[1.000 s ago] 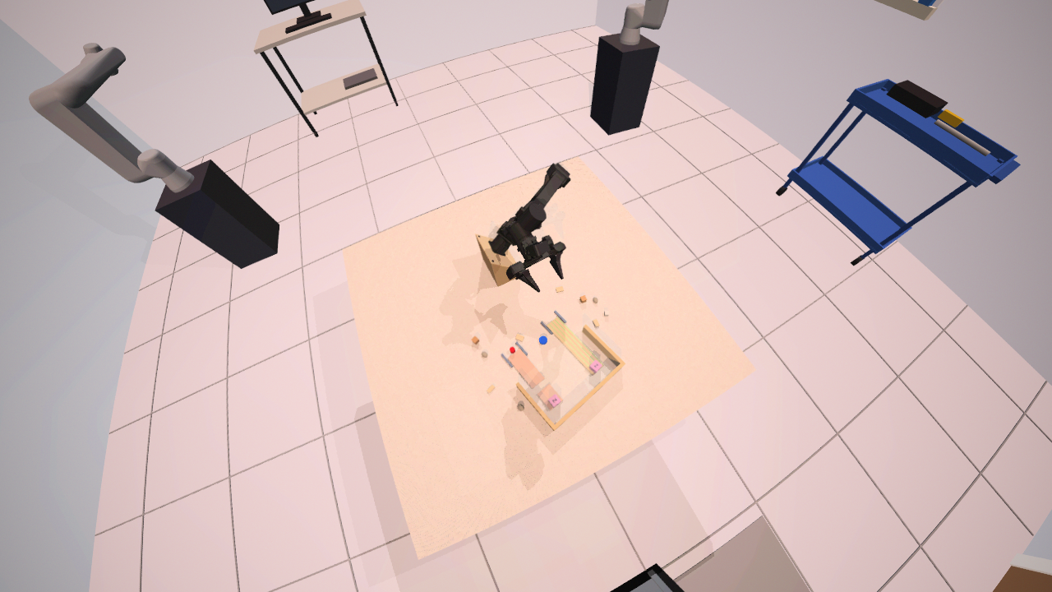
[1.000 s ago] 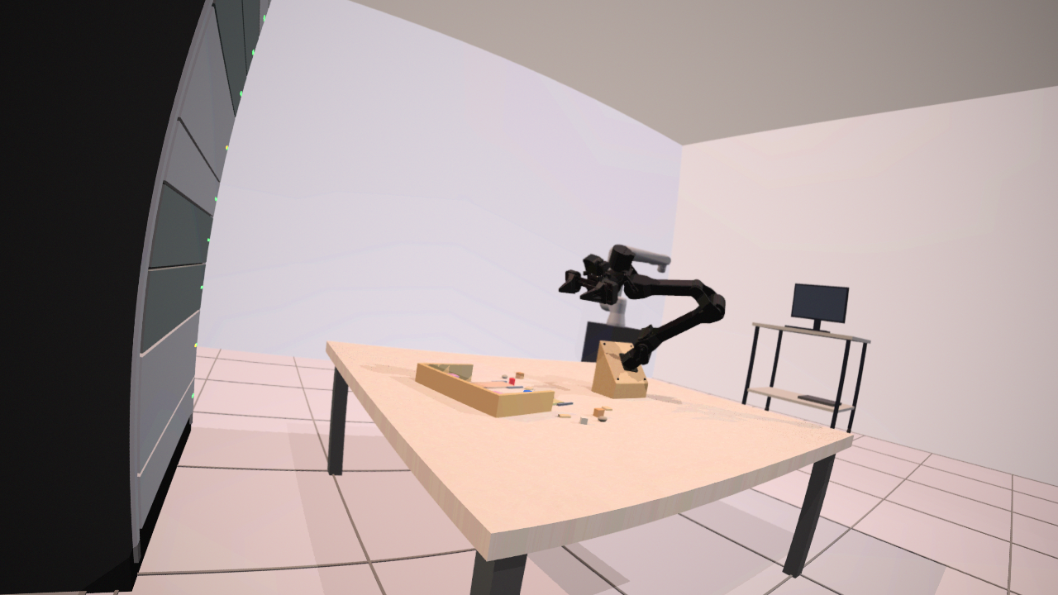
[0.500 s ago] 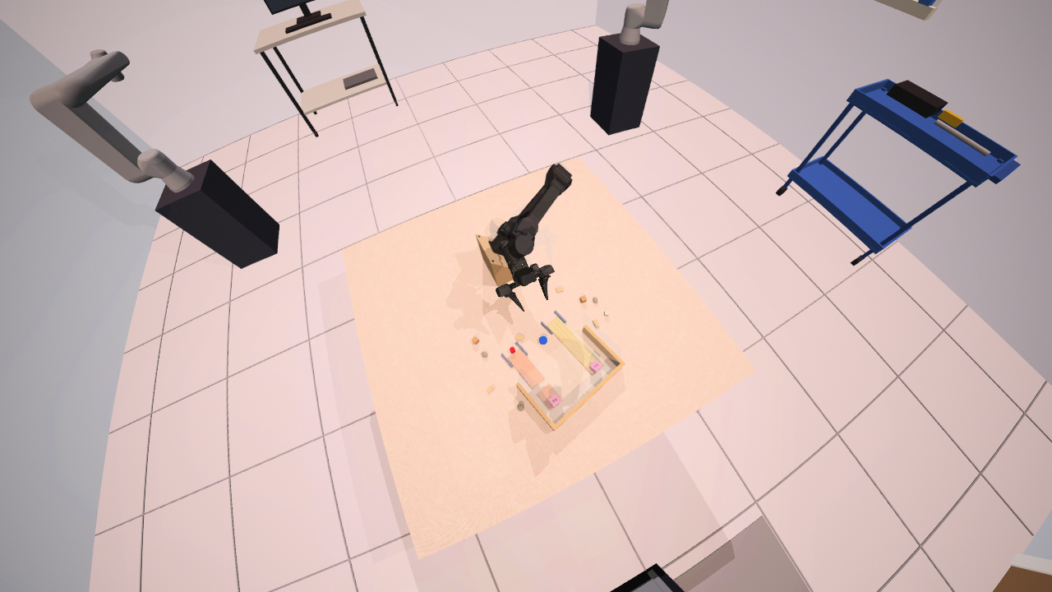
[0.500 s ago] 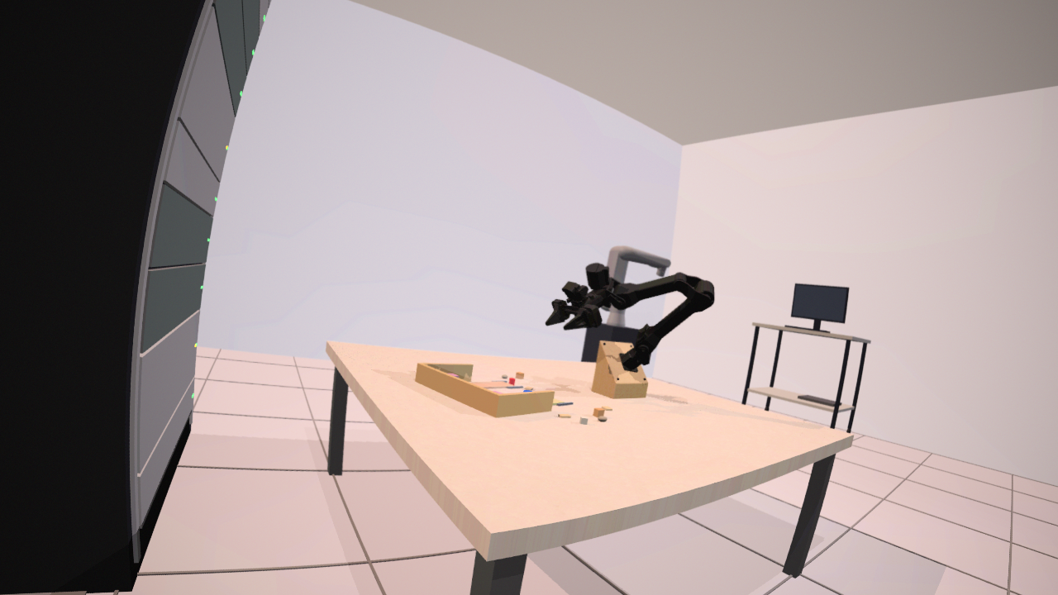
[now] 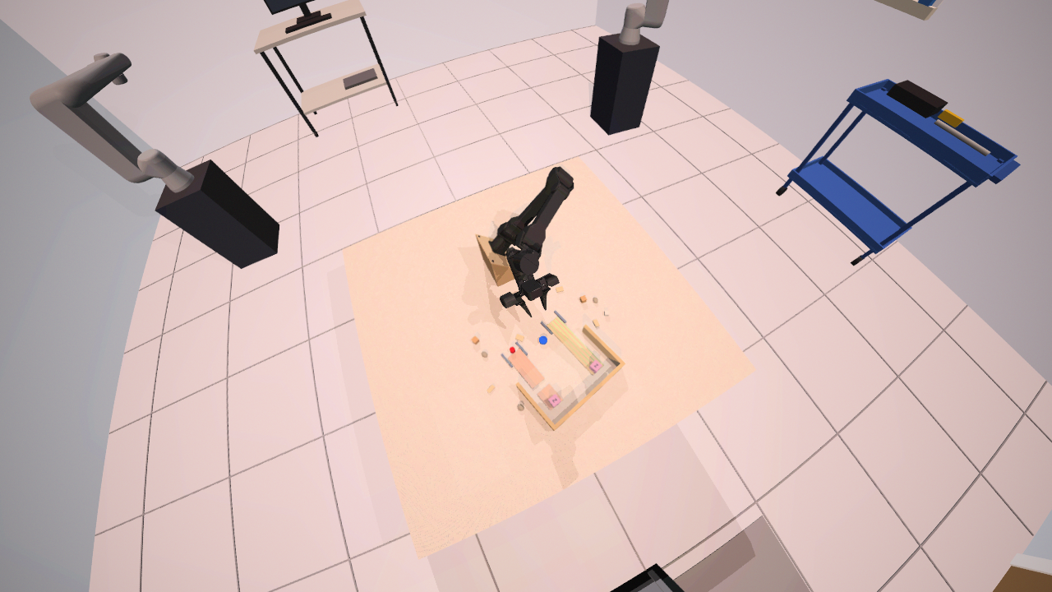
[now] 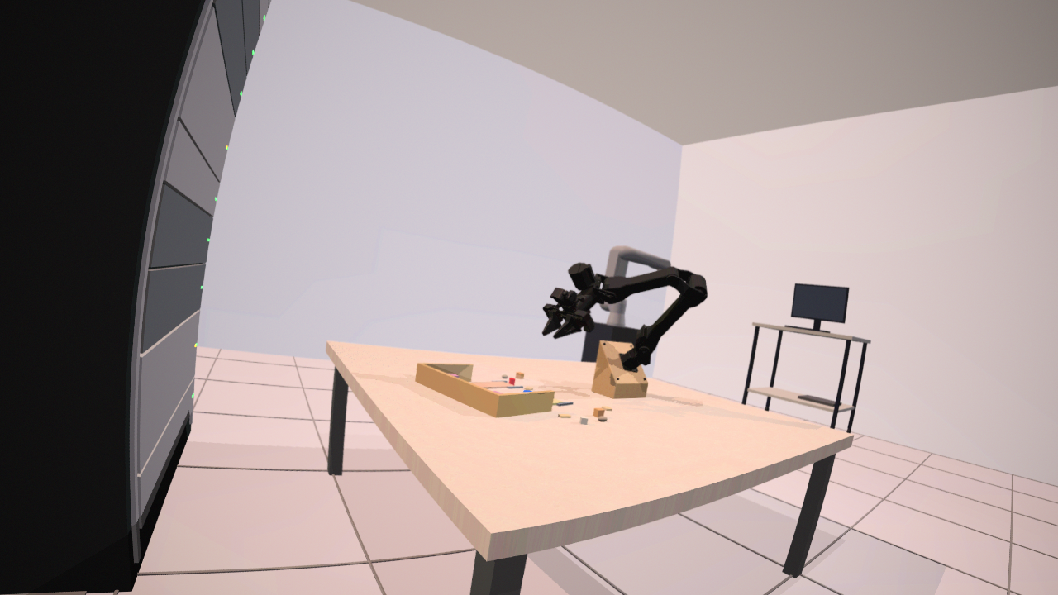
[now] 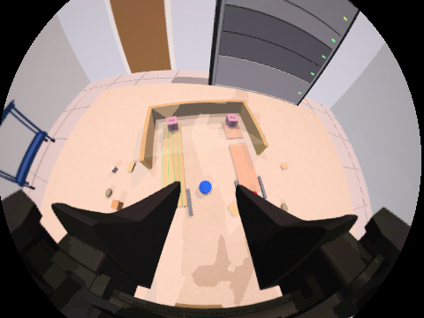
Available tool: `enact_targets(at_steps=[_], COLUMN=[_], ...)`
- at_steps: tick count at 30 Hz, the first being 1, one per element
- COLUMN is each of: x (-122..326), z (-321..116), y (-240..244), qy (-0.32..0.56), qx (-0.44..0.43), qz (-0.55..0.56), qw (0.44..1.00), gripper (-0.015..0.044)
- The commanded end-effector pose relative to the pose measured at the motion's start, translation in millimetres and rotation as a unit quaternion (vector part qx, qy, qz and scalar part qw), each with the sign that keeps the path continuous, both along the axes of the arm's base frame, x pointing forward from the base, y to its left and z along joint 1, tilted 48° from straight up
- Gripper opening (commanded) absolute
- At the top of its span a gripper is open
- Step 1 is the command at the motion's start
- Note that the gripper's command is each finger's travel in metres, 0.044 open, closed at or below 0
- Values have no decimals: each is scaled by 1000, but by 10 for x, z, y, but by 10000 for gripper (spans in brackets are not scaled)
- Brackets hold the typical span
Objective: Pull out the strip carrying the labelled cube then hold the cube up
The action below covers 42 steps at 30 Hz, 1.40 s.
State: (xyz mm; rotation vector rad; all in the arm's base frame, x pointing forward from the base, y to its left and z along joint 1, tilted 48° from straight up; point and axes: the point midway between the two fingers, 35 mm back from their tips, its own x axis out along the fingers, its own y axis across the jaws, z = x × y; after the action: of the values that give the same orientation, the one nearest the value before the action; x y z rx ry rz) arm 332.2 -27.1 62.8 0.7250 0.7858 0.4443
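We see pincer (image 5: 537, 312) (image 6: 556, 334) (image 7: 208, 187) parted, nothing grasped, above table (image 5: 441, 441) (image 6: 628, 459) (image 7: 110, 106); yellow strip (image 5: 569, 339) (image 7: 173, 163) whole, orange strip (image 5: 526, 367) (image 7: 244, 165) split, pink cubes at far ends.

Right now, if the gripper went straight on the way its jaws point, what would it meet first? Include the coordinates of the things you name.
Probably the table (image 5: 441, 441) (image 6: 628, 459) (image 7: 205, 150), between the two strips (image 5: 569, 339) (image 7: 174, 155); depth is unclear, so perhaps the blue ball (image 5: 542, 339) (image 6: 527, 390) (image 7: 205, 187).
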Motion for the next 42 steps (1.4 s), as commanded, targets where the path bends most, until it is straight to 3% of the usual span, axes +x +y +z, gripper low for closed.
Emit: enact_targets(at_steps=[1, 7, 13, 42], x=[173, 217, 157, 188], z=[-85, -97, -42, -209], y=[284, 785, 1157, 1326], qy=[55, 126, 172, 173], qx=[-24, -46, -57, -58], qz=[93, 234, 342, 343], qw=[994, 963, 922, 921], gripper=[137, 0, 0, 0])
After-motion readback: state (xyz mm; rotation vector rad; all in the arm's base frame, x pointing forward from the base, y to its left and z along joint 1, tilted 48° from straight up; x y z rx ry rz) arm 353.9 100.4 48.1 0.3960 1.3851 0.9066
